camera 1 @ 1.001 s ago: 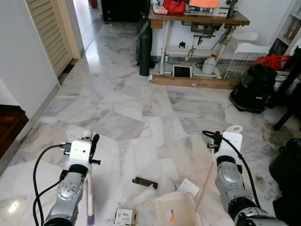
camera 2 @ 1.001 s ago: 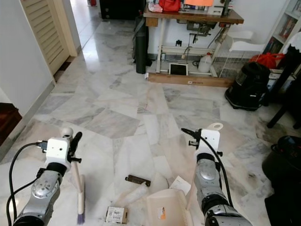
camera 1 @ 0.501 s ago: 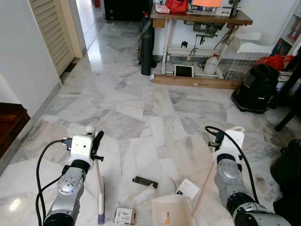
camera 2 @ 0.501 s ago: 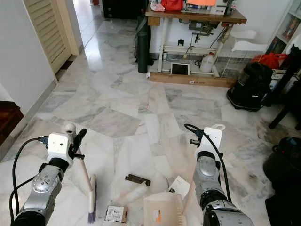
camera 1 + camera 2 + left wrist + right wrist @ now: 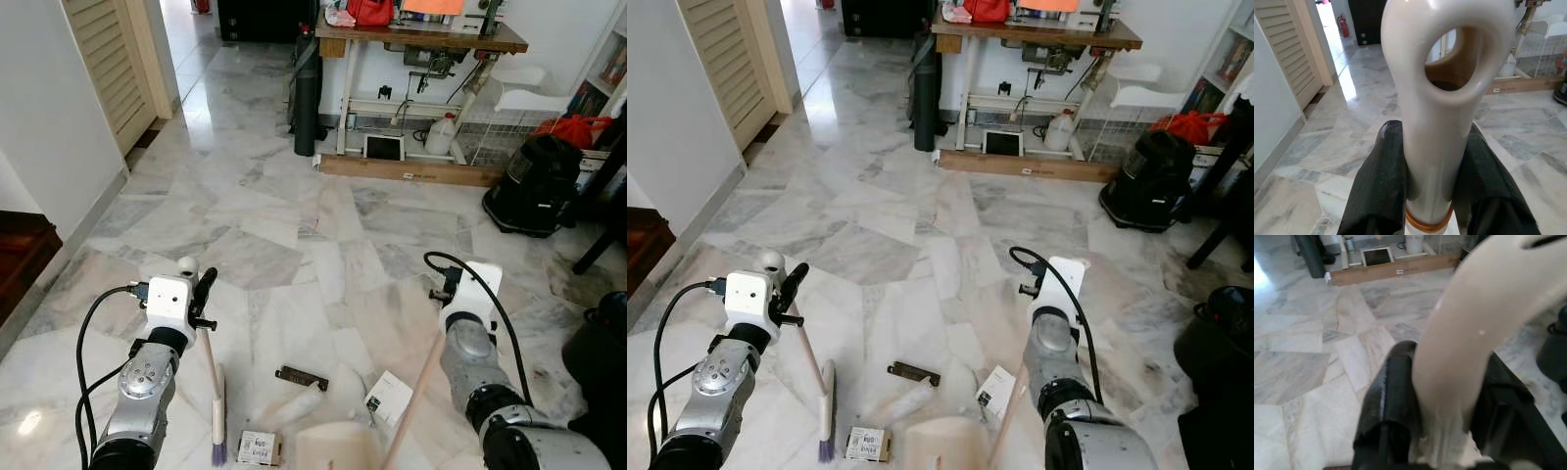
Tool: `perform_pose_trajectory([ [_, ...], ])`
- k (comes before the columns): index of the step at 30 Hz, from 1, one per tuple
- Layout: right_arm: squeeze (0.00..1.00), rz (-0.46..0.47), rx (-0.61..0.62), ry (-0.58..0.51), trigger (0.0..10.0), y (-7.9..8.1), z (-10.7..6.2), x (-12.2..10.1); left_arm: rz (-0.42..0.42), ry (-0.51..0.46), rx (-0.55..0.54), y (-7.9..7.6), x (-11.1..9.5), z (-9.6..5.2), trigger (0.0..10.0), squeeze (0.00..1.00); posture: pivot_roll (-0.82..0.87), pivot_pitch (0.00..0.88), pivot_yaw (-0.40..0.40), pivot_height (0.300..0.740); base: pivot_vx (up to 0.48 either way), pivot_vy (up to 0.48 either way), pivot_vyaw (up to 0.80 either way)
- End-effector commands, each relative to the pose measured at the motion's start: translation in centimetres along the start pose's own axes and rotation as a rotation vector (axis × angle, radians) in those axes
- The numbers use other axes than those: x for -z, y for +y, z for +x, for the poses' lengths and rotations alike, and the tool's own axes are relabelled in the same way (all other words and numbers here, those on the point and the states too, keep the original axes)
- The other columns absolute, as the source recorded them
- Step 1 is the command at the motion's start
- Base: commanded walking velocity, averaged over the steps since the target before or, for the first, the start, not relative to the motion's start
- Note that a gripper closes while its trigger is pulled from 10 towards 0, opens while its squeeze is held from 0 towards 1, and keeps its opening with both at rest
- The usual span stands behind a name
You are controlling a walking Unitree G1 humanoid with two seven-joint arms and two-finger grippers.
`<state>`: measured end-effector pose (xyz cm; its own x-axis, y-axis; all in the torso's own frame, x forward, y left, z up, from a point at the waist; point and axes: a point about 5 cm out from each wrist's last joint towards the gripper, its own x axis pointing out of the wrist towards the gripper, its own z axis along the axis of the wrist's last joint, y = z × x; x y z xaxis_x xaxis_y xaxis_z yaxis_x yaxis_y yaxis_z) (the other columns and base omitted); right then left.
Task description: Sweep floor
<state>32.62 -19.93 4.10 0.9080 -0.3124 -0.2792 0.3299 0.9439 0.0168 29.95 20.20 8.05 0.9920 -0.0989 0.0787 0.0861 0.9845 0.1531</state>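
From the head, we held the broom (image 5: 217, 411) in our left gripper (image 5: 200, 294), bristles on the marble floor (image 5: 294, 225) beside the litter (image 5: 261, 448).

Left wrist: fingers (image 5: 1378, 181) pinched its stiff, light, probably slick handle.

Right wrist: our right gripper (image 5: 1442, 406) clamped the dustpan handle (image 5: 1469, 328).

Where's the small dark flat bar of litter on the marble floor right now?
In the left eye view, the small dark bar lies on the marble floor between the two arms, just right of the white broom head and left of the white paper card.
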Motion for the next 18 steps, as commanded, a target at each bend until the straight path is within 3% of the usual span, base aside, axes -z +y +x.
perform_pose_trajectory([
  [1,0.00,-0.013,-0.037,-0.162,10.0,0.4,0.4,-2.8,-0.005,-0.063,0.003,-0.2,-1.5,0.9,10.0,0.00,0.04,0.000,-0.075,0.740,0.000,0.000,0.00],
  [8,0.00,-0.031,-0.037,-0.113,10.0,0.2,0.3,-1.9,-0.013,-0.058,0.007,-0.4,-1.5,1.0,10.0,0.00,0.03,0.000,-0.077,0.740,0.000,0.000,0.00],
  [18,0.00,-0.085,-0.014,0.053,10.0,-0.1,0.2,0.2,-0.014,-0.057,0.010,-0.4,-1.5,1.2,10.0,0.00,0.04,0.000,-0.079,0.740,0.000,0.000,0.00],
])
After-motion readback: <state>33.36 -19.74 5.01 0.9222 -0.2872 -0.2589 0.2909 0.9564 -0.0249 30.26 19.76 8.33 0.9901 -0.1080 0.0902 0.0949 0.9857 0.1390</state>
